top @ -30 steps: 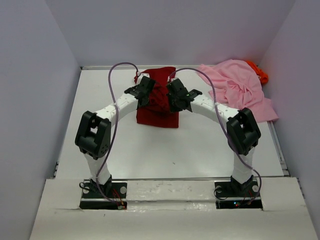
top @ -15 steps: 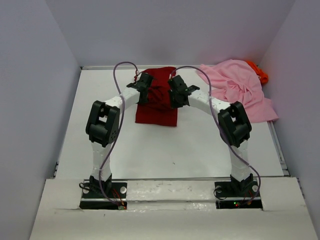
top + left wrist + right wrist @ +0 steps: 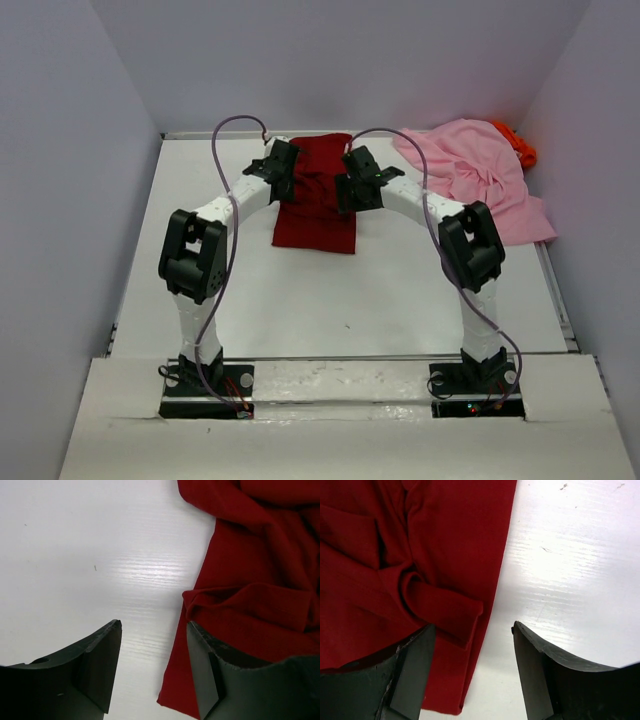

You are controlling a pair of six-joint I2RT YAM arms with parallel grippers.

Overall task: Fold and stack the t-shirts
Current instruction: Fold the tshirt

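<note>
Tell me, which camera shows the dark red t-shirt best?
The top external view: only it shows the whole dark red t-shirt, a folded strip lying on the table. The left wrist view shows just its left edge with a fold; the right wrist view just its right edge and a rolled crease.

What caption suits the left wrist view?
Open left gripper at the edge of a dark red t-shirt on the table.
</note>
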